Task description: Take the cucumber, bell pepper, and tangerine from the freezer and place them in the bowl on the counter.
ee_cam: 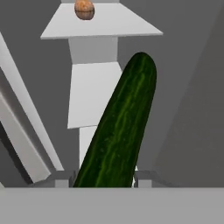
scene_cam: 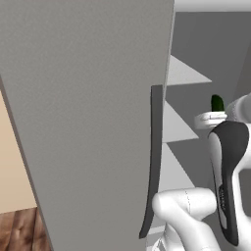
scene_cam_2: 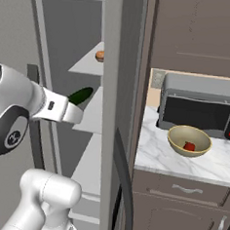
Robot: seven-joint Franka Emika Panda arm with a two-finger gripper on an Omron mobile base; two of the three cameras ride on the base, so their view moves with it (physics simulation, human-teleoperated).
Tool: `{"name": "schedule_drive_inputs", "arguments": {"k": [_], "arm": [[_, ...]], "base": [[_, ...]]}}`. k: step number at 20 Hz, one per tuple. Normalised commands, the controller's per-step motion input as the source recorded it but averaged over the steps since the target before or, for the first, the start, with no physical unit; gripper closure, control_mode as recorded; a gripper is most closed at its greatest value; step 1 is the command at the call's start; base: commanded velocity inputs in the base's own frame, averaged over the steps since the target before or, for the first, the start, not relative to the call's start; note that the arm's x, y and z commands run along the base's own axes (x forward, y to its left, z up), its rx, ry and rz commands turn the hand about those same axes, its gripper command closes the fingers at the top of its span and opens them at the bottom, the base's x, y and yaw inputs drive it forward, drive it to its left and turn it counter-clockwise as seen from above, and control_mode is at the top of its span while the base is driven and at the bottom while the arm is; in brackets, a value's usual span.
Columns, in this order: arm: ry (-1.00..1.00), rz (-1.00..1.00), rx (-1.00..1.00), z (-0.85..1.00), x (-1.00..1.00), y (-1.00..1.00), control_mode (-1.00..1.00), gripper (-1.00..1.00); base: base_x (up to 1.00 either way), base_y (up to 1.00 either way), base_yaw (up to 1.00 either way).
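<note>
My claw [ee_cam: 103, 181] is pinching the cucumber [ee_cam: 120, 127] near its lower end, one finger on each flank, so the long body sticks out ahead of me into the open freezer [scene_cam: 88, 122]. I hold it by the end rather than the middle, I judge, because that was the part reaching toward me off the shelf. It is slim, straight and dark green, with paler lengthwise streaks and a blunt rounded tip; the skin looks smooth and firm, so a light squeeze should keep it from sliding.

Beyond the tip, on a far upper shelf [ee_cam: 103, 22], sits the tangerine [ee_cam: 84, 9], a small lumpy orange-tan ball resting flat where it cannot roll far. The shelves are plain pale grey slabs, stacked one above another.

The freezer door, flat matt grey with a long dark curved handle [scene_cam: 153, 162], stands swung open on my right, which is why I can reach in.

To the right, on the white marble bench [scene_cam_2: 158, 154], the pale yellow-olive bowl [scene_cam_2: 176, 139] waits in front of the grey microwave [scene_cam_2: 200, 106]. The glossy red bell pepper [scene_cam_2: 189, 146] already lies inside it, so two items remain.
</note>
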Motion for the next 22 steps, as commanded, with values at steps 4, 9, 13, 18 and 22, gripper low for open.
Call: {"name": "schedule_drive_inputs", "arguments": {"k": [4, 9, 13, 18, 22], "arm": [[0.02, 0.03, -0.01, 0.03, -0.21, 0.12, -1.0, 1.0], [0.01, 0.03, 0.0, 0.04, -0.14, 0.07, -1.0, 1.0], [0.0, 0.0, 0.0, 0.01, -0.26, 0.0, -1.0, 1.0], [0.0, 0.0, 0.0, 0.03, -0.24, 0.0, -1.0, 1.0], [0.02, 0.0, 0.0, 0.06, -0.16, 0.06, -1.0, 1.0]], "base": [[0.0, 0.0, 0.0], [0.0, 0.0, 0.0], [0.0, 0.0, 0.0], [0.0, 0.0, 0.0], [0.0, 0.0, 0.0]]}}
